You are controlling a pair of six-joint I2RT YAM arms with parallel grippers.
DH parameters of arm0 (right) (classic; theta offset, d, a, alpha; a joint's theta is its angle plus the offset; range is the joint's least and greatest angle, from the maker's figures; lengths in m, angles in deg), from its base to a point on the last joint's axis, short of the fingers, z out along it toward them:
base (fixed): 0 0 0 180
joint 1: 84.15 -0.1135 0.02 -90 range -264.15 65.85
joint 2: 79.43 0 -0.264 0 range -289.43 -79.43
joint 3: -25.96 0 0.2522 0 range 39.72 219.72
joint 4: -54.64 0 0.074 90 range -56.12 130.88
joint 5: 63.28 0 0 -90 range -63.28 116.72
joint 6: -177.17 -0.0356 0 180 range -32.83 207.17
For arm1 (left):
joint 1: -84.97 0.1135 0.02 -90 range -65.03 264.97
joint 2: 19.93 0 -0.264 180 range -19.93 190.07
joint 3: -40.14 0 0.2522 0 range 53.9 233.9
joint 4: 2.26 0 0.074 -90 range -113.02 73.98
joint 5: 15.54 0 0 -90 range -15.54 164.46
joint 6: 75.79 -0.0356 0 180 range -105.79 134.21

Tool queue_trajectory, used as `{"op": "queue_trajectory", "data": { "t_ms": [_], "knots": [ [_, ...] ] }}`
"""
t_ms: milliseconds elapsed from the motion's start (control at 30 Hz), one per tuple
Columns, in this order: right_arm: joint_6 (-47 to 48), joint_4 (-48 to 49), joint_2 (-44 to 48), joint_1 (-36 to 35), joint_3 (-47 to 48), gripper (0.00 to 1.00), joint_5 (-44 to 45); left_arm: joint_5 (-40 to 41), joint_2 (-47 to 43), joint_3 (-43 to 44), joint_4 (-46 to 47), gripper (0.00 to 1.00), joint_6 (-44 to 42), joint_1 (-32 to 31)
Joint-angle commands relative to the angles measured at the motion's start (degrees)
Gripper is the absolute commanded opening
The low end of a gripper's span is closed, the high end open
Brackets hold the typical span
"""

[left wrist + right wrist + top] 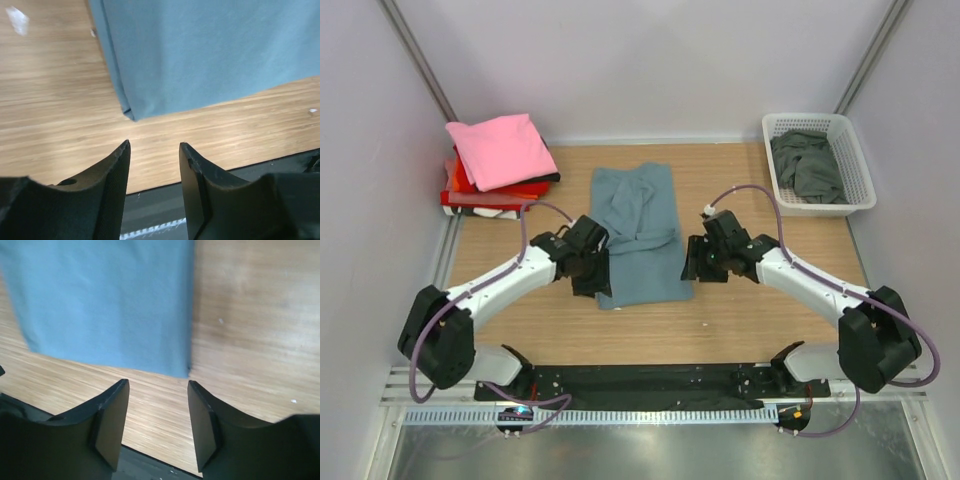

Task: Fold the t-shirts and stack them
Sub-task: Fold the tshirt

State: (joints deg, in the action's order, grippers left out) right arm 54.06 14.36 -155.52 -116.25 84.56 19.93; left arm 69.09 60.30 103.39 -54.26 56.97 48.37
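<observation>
A slate-blue t-shirt lies folded into a long strip in the middle of the wooden table. My left gripper is open and empty above the shirt's near left corner. My right gripper is open and empty above its near right corner. A stack of folded shirts stands at the back left with a pink shirt on top, a black one and a red one under it. A dark grey-green shirt lies crumpled in the basket.
The white lattice basket stands at the back right. White walls close in the table on three sides. The black base rail runs along the near edge and shows in the left wrist view.
</observation>
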Motion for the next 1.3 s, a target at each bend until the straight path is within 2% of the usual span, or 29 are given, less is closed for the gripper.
{"op": "queue_trajectory", "data": {
  "t_ms": [0,67,133,200,267,400,500,533,600,767,867,1100,1267],
  "knots": [
    [1.6,-3.4,1.3,-1.4,9.6,0.57,3.0,8.9,-4.5,11.2,-14.8,0.46,-4.2,0.3],
    [2.1,-2.7,-0.5,-2.6,13.8,0.59,3.2,12.4,-5.2,18.5,-21.7,0.48,-6.6,0.3],
    [2.6,-2.1,-5.4,-3.7,16.5,0.57,2.8,19.1,-5.9,24.0,-27.3,0.49,-9.9,0.4],
    [3.4,-2.3,-9.4,-5.7,20.8,0.53,3.3,24.2,-6.9,25.6,-29.4,0.51,-11.6,0.3],
    [3.9,-2.6,-15.6,-7.5,24.7,0.50,4.7,30.6,-9.4,24.8,-30.5,0.51,-13.6,0.4],
    [5.6,-5.9,-24.9,-10.6,32.2,0.48,9.5,35.9,-15.8,19.2,-28.6,0.54,-13.1,0.5],
    [6.6,-9.5,-31.6,-12.2,37.8,0.47,12.1,39.2,-21.1,14.2,-27.6,0.61,-10.3,0.4],
    [6.8,-11.2,-33.1,-12.3,39.1,0.46,12.5,39.5,-22.2,14.5,-27.8,0.62,-10.1,0.4],
    [7.5,-12.4,-36.9,-12.7,42.7,0.46,13.8,41.2,-25.8,13.8,-26.7,0.70,-8.6,0.5],
    [8.6,-16.6,-42.3,-12.7,50.0,0.45,17.2,42.2,-31.1,10.7,-22.9,0.80,-8.0,0.5],
    [9.2,-18.7,-45.3,-12.7,54.3,0.45,18.9,42.2,-33.3,9.5,-21.5,0.84,-8.0,0.5],
    [10.3,-22.2,-52.8,-12.2,64.8,0.45,23.9,41.6,-34.9,8.3,-20.4,0.86,-8.0,0.4],
    [11.5,-23.2,-57.6,-10.4,78.1,0.46,27.3,40.8,-34.3,8.0,-19.9,0.86,-8.3,0.5]
  ]
}}
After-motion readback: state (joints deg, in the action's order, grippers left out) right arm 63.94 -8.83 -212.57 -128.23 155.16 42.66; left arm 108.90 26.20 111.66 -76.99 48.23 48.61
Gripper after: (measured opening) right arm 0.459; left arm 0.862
